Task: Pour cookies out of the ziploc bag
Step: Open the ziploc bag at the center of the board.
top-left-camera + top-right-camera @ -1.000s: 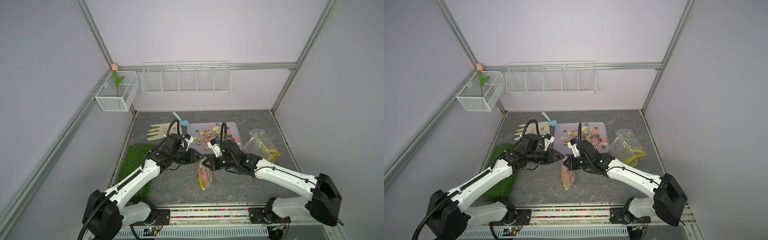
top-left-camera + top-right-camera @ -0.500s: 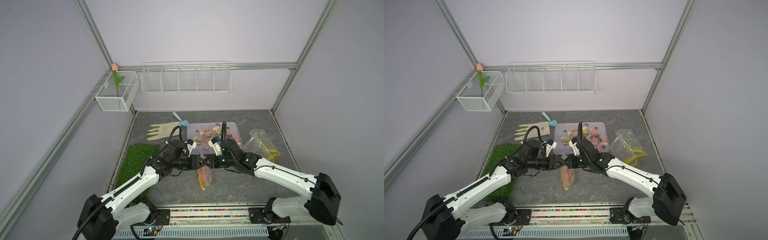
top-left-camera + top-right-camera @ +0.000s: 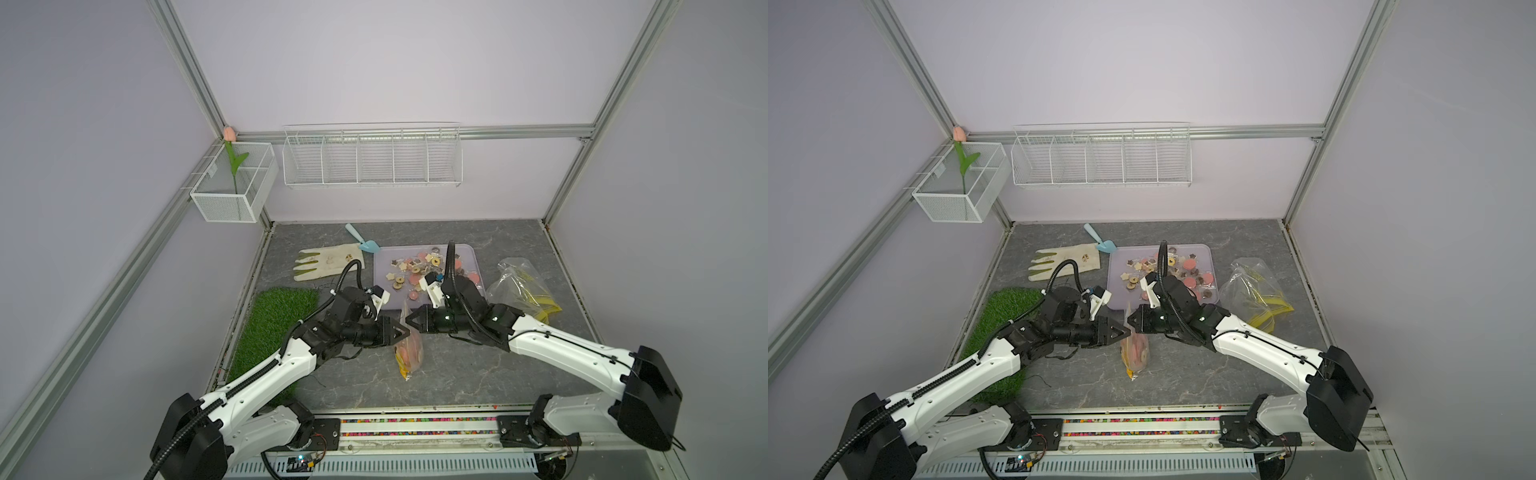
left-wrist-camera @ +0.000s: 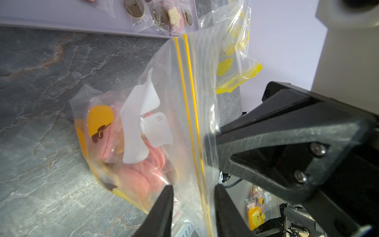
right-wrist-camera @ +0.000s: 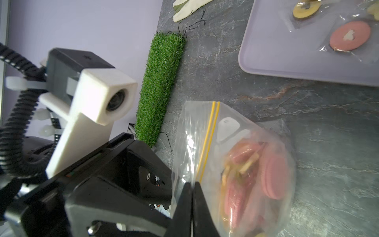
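The clear ziploc bag point(image 3: 409, 351) point(image 3: 1136, 351) hangs upright over the table's middle, bottom touching the stone top. Pink cookies point(image 4: 143, 172) point(image 5: 272, 174) fill its lower part, beside an orange cartoon-face piece point(image 4: 100, 117). My right gripper point(image 3: 409, 322) point(image 5: 192, 183) is shut on the bag's top edge by the yellow zip. My left gripper point(image 3: 405, 332) point(image 4: 193, 187) faces it from the other side. Its jaws stand open, with the zip strip and film between them. More cookies point(image 3: 415, 270) lie wrapped on the lavender tray point(image 3: 386, 253) behind.
A green grass mat point(image 3: 274, 328) lies left of my left arm. A cream glove point(image 3: 324, 264) and a blue scoop point(image 3: 365, 243) lie at the back left. A second, crumpled ziploc bag point(image 3: 519, 286) sits right of the tray. Wire baskets point(image 3: 372, 156) hang on the back wall.
My left gripper has moved down slightly at the bag's top, and its jaws have narrowed around the zip edge. The right gripper has kept the bag still.
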